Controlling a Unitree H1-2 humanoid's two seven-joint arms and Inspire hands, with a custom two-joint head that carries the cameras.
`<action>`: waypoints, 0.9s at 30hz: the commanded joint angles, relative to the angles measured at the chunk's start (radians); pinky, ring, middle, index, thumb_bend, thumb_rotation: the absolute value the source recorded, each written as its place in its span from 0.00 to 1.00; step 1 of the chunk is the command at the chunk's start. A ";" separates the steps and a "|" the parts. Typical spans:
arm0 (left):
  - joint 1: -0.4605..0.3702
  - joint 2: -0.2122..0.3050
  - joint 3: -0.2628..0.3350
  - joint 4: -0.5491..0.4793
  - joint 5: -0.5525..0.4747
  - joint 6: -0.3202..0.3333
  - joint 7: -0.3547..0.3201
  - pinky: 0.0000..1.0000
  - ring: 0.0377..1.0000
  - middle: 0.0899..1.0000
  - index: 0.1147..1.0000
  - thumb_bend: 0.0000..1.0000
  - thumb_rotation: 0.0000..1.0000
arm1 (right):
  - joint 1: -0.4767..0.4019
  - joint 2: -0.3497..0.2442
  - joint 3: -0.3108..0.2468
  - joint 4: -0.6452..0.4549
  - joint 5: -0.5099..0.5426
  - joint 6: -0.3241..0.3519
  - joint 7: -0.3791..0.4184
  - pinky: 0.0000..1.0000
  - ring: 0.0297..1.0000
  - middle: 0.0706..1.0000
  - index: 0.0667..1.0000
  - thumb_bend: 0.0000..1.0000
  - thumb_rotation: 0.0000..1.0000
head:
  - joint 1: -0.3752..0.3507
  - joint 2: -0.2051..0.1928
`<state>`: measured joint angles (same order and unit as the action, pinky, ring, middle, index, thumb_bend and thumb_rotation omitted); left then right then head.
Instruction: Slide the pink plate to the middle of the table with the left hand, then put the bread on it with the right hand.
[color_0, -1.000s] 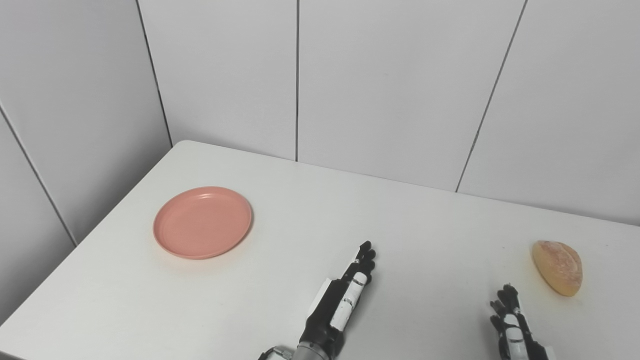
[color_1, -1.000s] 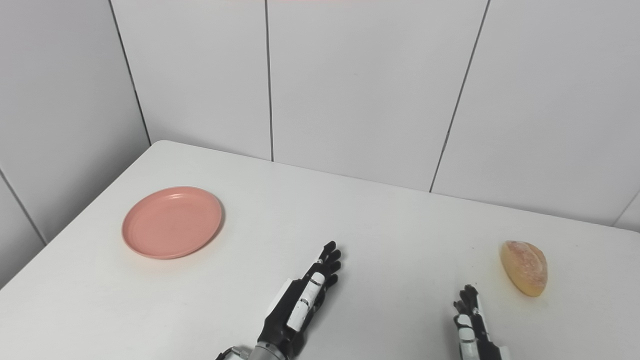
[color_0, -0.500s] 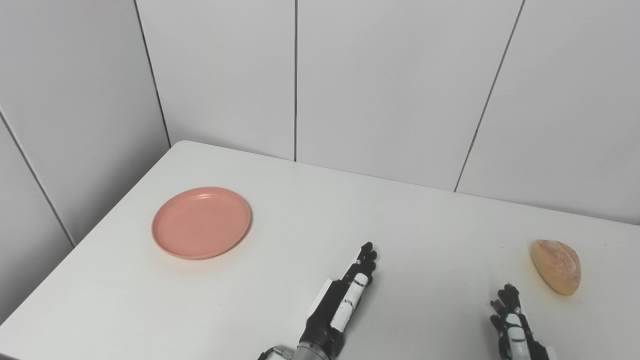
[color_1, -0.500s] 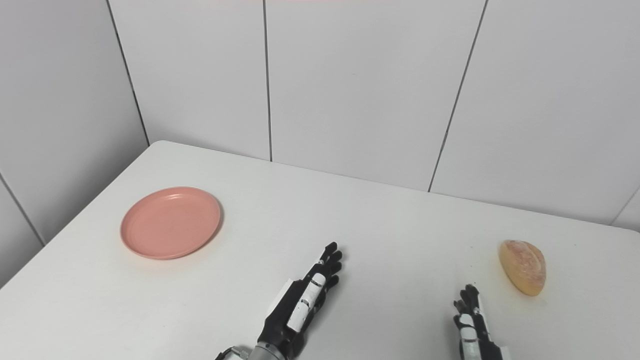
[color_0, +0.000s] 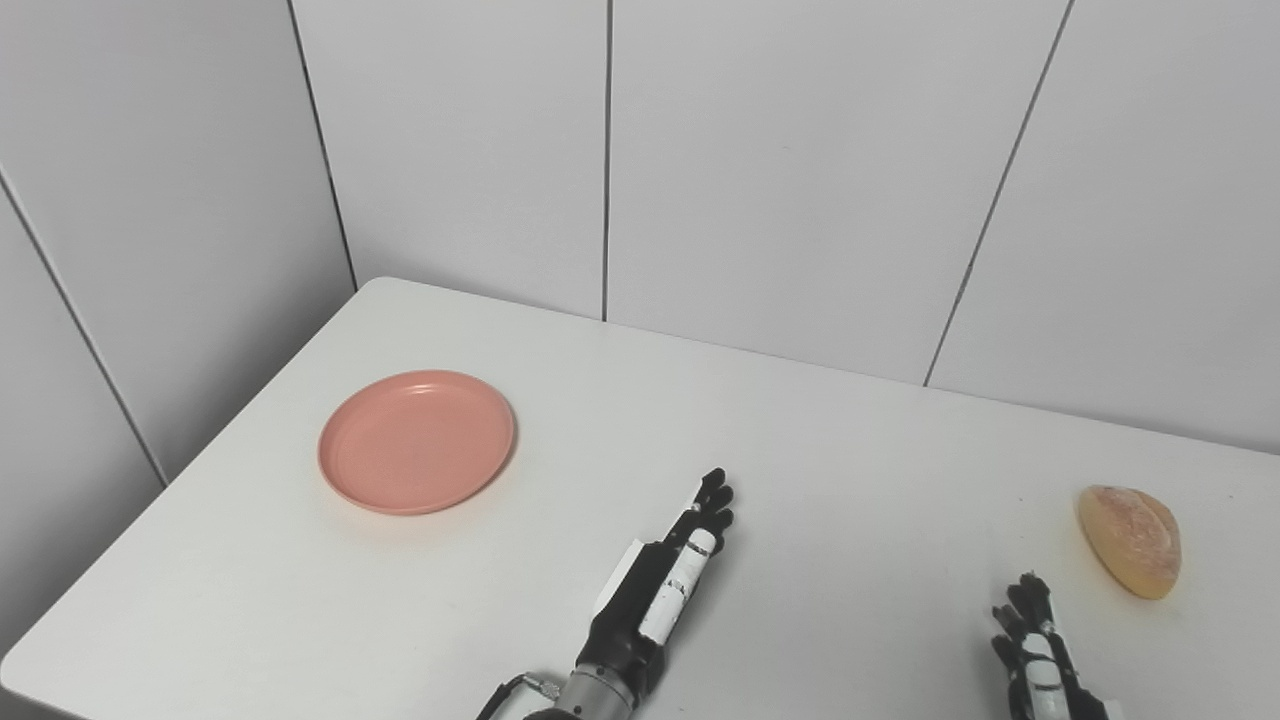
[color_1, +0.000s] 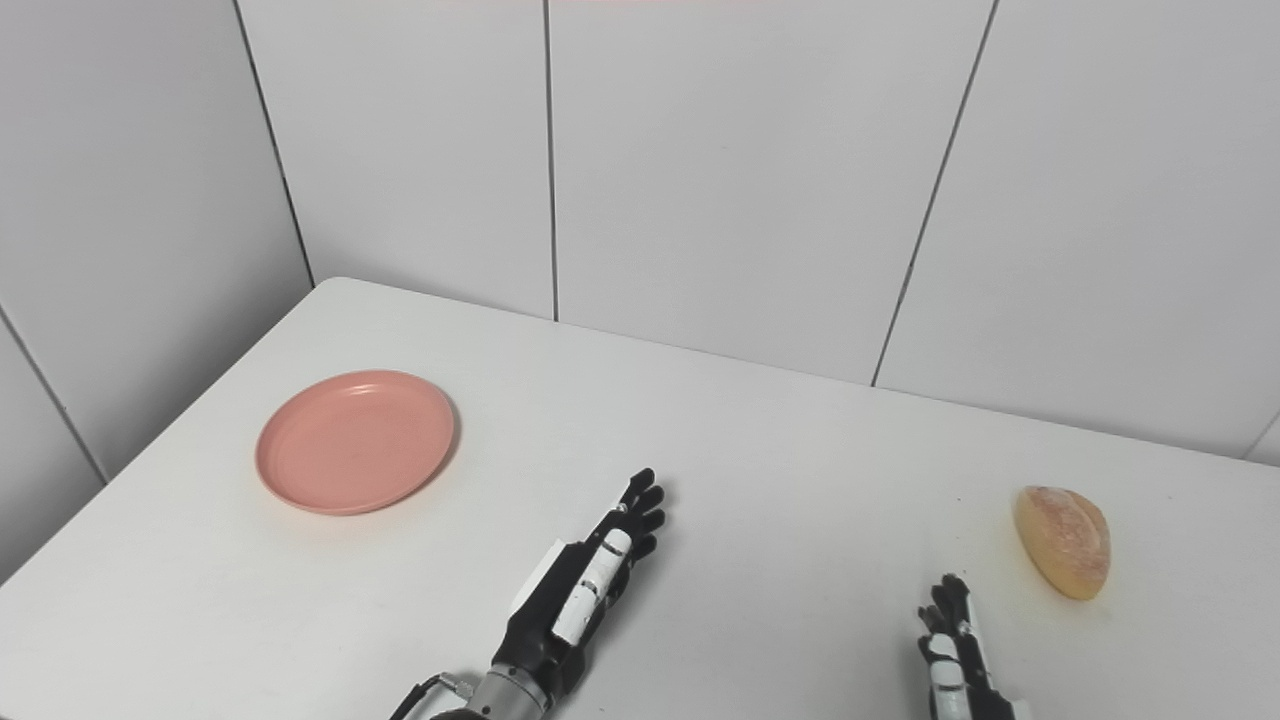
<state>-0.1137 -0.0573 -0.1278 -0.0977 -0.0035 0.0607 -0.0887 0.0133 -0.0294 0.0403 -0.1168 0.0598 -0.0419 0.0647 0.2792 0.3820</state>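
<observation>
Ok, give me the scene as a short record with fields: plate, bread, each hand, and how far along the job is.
plate: pink plate, empty, on the table's left side, not yet in the middle
bread: bread lying on the table at the right, untouched
left hand: left hand open, fingers extended, right of the plate and apart from it
right hand: right hand open, near the bread, not touching it
progress: neither step begun

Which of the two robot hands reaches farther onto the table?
The left robot hand, stretched out toward mid-table; the right robot hand barely clears the bottom edge.
</observation>
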 joint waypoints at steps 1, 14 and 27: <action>-0.043 -0.001 0.004 -0.047 0.016 -0.008 0.010 0.94 0.95 0.97 0.96 0.42 1.00 | -0.014 0.001 -0.004 -0.034 0.009 -0.029 0.006 1.00 1.00 1.00 1.00 0.16 1.00 | 0.001 0.001; -0.121 0.042 0.065 -0.192 -0.014 0.130 0.004 0.93 0.93 0.95 0.94 0.44 1.00 | -0.015 -0.002 -0.007 -0.035 0.005 -0.018 0.002 1.00 1.00 1.00 1.00 0.15 1.00 | 0.016 0.004; -0.222 0.103 0.156 -0.234 -0.089 0.192 0.006 0.96 0.94 0.96 0.95 0.44 1.00 | -0.015 -0.001 -0.009 -0.037 0.003 -0.015 -0.002 1.00 1.00 1.00 1.00 0.14 1.00 | 0.026 0.004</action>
<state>-0.2971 0.0388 0.0234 -0.3055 -0.0811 0.2570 -0.0867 0.0130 -0.0296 0.0370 -0.1178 0.0638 -0.0415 0.0643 0.3037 0.3850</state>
